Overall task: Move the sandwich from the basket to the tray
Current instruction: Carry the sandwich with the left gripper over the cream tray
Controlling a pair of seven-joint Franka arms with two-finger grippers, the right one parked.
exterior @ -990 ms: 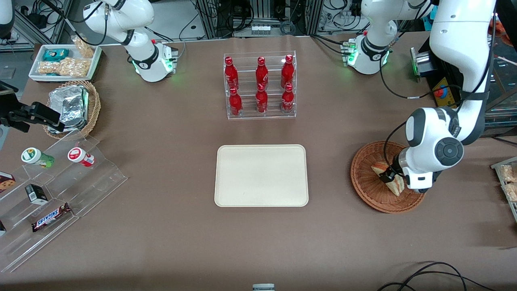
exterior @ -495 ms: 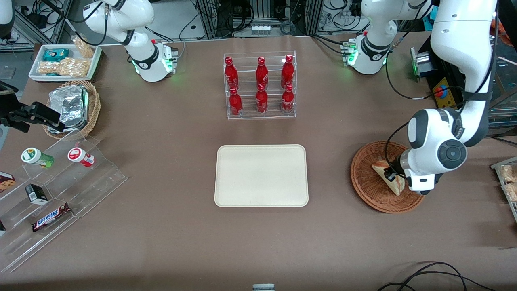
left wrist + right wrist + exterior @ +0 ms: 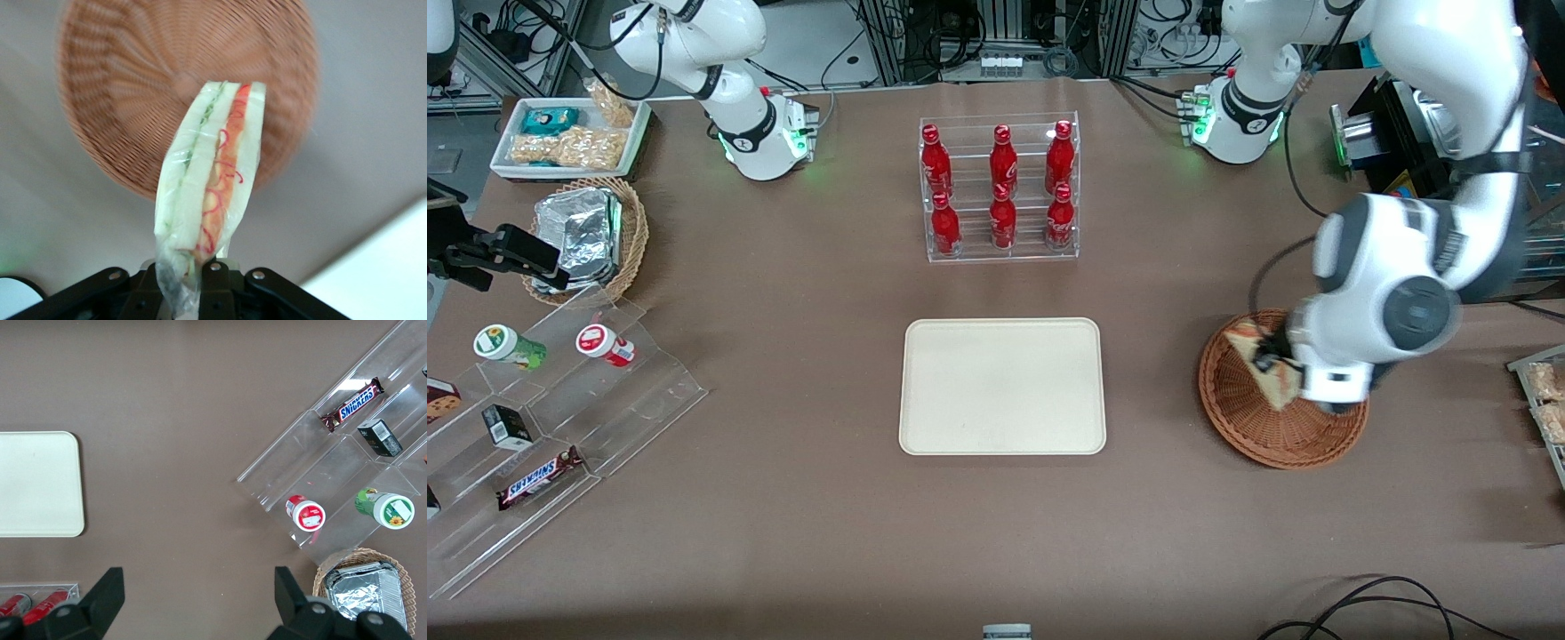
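The left arm's hand (image 3: 1267, 363) is positioned above the reddish-brown wicker basket (image 3: 1249, 427), over the part of the basket nearest the tray. The hand is clenched on the sandwich (image 3: 1266, 366): in the left wrist view, the two black fingers (image 3: 215, 285) press against one end of the wrapped wedge (image 3: 208, 183), and the rest of the wedge extends away from the fingers, clear of the basket (image 3: 127, 87) seen past it. The sandwich is sealed in clear film; layers of white bread, green filling and red-orange filling are visible along its cut edge. No part of the sandwich touches the basket weave. The cream-beige tray (image 3: 1002, 386) lies flat on the brown counter (image 3: 800, 293), well apart from the basket, toward the parked arm's end of the counter. A corner of the tray (image 3: 380, 267) also appears in the left wrist view, near the hand. A clear rack of red bottles (image 3: 1000, 188) stands farther from the front camera than the tray. The basket sits at the working arm's end of the counter relative to the tray.
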